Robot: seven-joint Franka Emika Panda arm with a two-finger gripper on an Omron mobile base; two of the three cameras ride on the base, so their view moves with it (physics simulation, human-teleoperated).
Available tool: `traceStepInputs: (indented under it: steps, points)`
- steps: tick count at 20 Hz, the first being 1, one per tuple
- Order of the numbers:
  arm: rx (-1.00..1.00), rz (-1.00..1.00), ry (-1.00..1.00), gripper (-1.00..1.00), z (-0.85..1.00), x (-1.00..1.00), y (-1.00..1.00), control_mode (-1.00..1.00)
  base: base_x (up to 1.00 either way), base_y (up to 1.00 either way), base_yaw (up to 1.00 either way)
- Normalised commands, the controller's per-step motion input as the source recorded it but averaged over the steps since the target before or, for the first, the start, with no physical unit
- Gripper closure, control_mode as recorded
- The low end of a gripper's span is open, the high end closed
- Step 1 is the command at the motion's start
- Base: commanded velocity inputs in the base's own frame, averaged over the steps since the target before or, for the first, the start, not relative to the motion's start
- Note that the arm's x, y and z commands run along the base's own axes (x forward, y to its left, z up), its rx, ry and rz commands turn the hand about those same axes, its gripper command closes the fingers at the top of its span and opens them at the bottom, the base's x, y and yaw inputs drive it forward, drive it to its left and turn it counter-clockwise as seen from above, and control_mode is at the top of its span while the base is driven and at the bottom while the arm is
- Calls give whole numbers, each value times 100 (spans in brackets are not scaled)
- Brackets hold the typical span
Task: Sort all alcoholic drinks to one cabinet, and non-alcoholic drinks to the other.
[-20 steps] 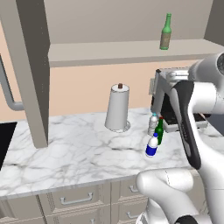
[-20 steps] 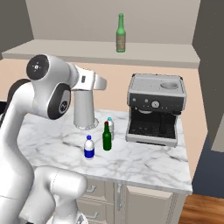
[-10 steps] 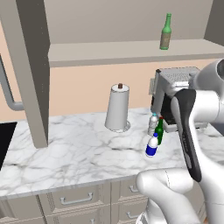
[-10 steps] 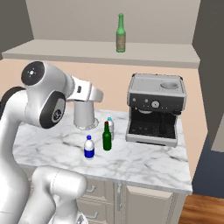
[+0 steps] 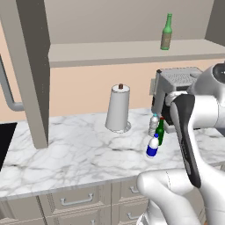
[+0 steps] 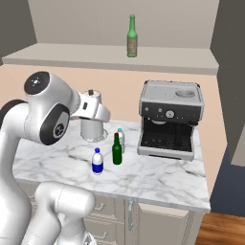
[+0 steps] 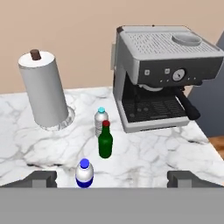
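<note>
Spread to its widest, our end effector holds nothing and touches nothing; its two dark fingertips rise far apart at the bottom of the hand view, above the bench and short of the bottles.

Three drinks stand clustered on the marble bench. We see the dark green glass bottle with a red cap in the middle, upright. Just behind it, close enough that we cannot tell whether they touch, stands the clear plastic bottle with a pale teal cap. The white bottle with blue label stands a little apart, nearer to us, its lower part cut off by the bottom of the hand view. The olive-green bottle with a tan label stands upright, alone on the open shelf above.

In the left base view our own forearm covers much of the coffee machine. That machine stands right of the cluster, and a paper towel roll on its holder stands left of it. Drawer fronts sit below the bench edge.
</note>
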Motion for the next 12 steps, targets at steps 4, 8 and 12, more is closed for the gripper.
traceStepInputs:
  steps: [4,8,12]
  points:
    - [4,0,8,-100,-27,-2,0,-100,0,0,0]
    - [4,0,6,-100,-27,0,0,-100,0,0,0]
    - [4,0,7,-100,-27,0,0,-100,0,0,0]
